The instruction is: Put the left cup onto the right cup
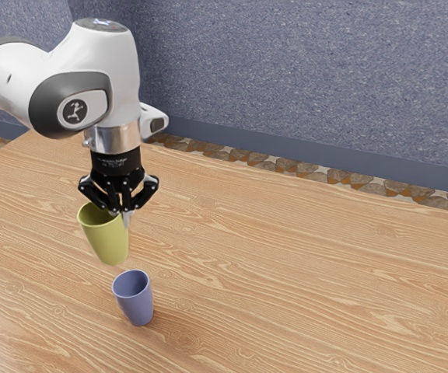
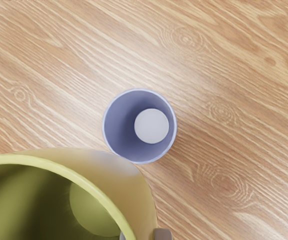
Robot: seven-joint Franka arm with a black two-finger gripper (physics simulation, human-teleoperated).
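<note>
Wood grain runs across the table in the exterior view, with a grey-blue wall behind it and a strip of brown pebbles along the wall's foot. My arm comes in from the exterior view's upper left and points straight down. The gripper pinches the rim of the green cup, one finger on either side of the wall, and the cup hangs clear of the wood, mouth up and tilted. The blue cup stands upright on the table, just below the green cup and slightly toward the exterior view's right; the two are apart. I see nothing else on the wood near them, and nothing lies between the hanging cup and the blue cup's open mouth.

From the wrist view I look down into both cups. The green cup is large and close under my hand, its rim and pale inner floor showing. Just beyond its rim the blue cup sits on the table, mouth open, its pale bottom visible inside, with bare wood all round it.
</note>
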